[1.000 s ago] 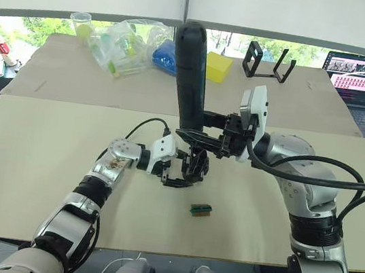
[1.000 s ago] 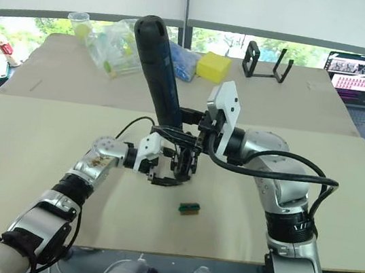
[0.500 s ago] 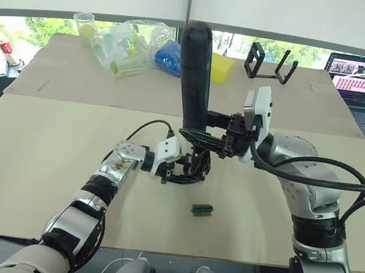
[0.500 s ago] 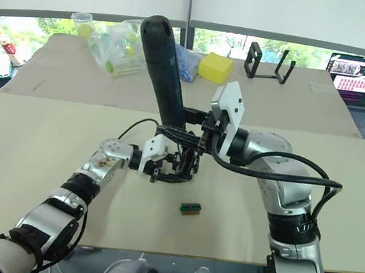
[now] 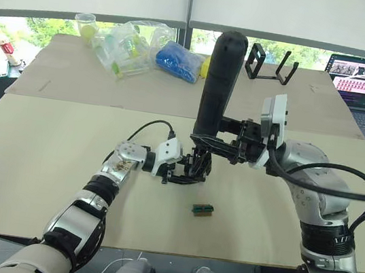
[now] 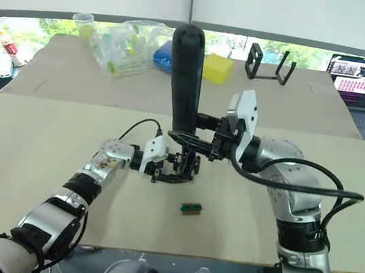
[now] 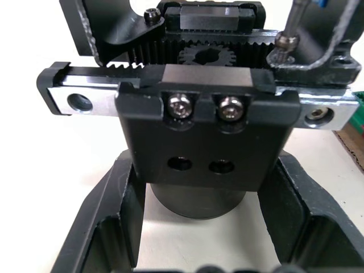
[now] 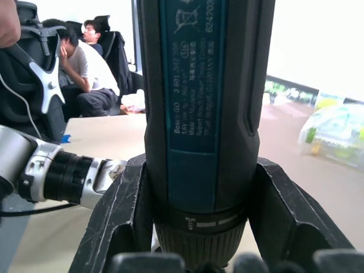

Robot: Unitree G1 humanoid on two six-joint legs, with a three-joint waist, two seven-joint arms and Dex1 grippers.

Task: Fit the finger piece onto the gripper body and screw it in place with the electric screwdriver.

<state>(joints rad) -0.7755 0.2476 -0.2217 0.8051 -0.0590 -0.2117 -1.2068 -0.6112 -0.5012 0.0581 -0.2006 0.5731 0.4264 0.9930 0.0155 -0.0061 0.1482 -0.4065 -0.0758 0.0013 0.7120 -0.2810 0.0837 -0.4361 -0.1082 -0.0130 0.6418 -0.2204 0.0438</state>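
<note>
**Screwdriver upright over the gripper body at the middle of the surface**

Head views: the right gripper (image 5: 203, 142) has its fingers clamped around the lower part of the electric screwdriver (image 5: 217, 80), which stands nearly upright with its rounded end uppermost. Directly beneath it the left gripper (image 5: 187, 173) holds the gripper body (image 6: 187, 166) between its fingers, low over the beige surface (image 5: 29, 148). The screwdriver's bit and the finger piece are lost in the dark cluster of parts there. A small green-and-brown block (image 5: 202, 209) lies loose on the surface just in front of the two grippers. Farther back sit clear plastic bags (image 5: 124, 45), a blue bundle (image 5: 177, 60), a yellow block (image 6: 217, 67), a black stand (image 5: 270, 62) and a laptop (image 5: 359, 82), well apart from the work.

Left wrist view: the gripper body fills the space between the left fingers (image 7: 108, 216), showing a toothed rack, a small gear and two screw heads. A thin metal bit (image 7: 289, 34) comes down at one corner.

Right wrist view: the right fingers (image 8: 122, 210) press both sides of the screwdriver's barrel. Seated people (image 8: 85, 68) are in the background.
</note>
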